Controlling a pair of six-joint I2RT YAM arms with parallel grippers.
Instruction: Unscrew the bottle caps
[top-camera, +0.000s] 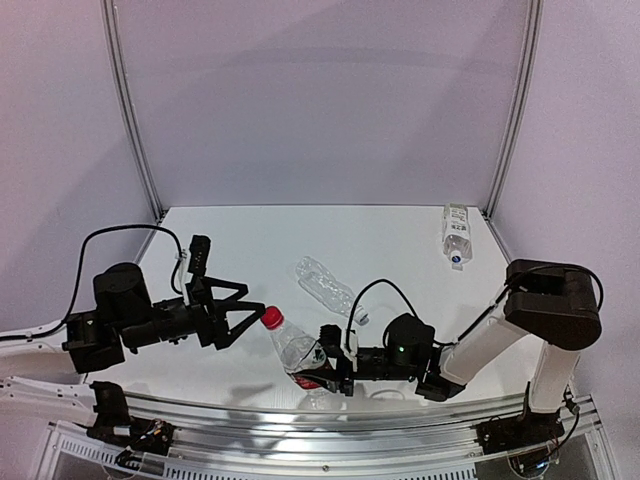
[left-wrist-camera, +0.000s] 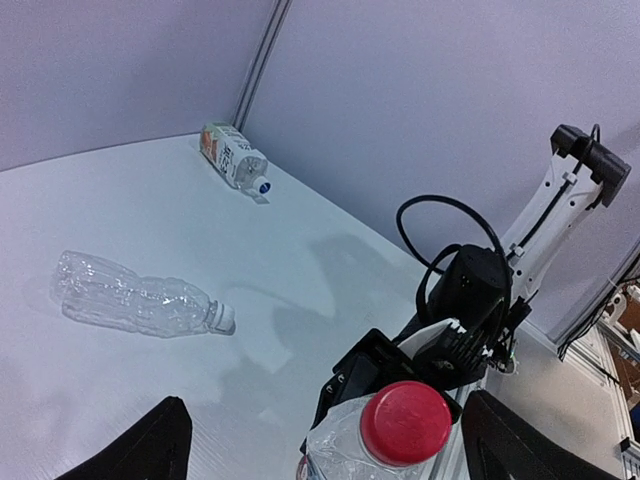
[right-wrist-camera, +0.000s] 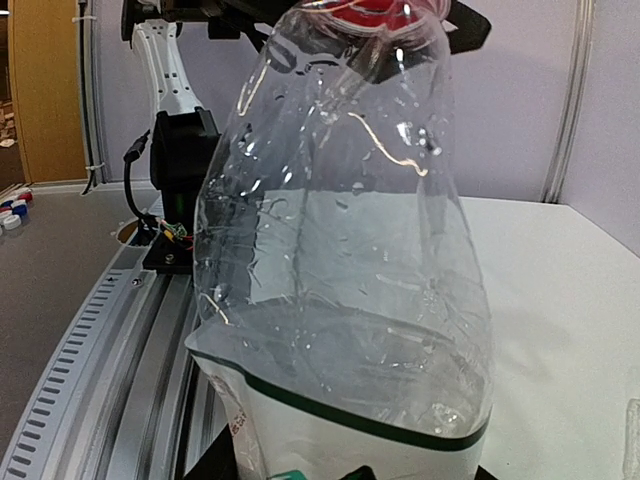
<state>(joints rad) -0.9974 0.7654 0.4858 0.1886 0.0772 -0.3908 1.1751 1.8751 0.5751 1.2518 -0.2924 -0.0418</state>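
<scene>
Three bottles in all on the worktop. Found the red-cap bottle near the front edge, tilted, grasped low on its labelled body by the right pincer, neck aimed toward the left arm. Could not tell whether its base touched the worktop. Saw the left pincer released, fingers standing just short of the red cap, touching nothing. Spotted the ribbed bottle lying on its side mid-worktop, white cap on. Spotted the far bottle lying by the back right corner, cap on too. Noted both well apart from the arms.

Judged the red-cap bottle light and near empty, going by mere droplets on the inner wall in the right wrist view. Took that wall for thin and soft, dented already below the shoulder, likely to buckle or wring under a twist, and slick besides. Reckoned the red cap the one stiff part: small, round, best pinched across its rim from opposite sides, squarely, to avoid skidding off. Feared some wind-up of the soft body from so low a hold. Would favour a firm but not crushing squeeze there, and a steady turn rather than a jerk.
</scene>
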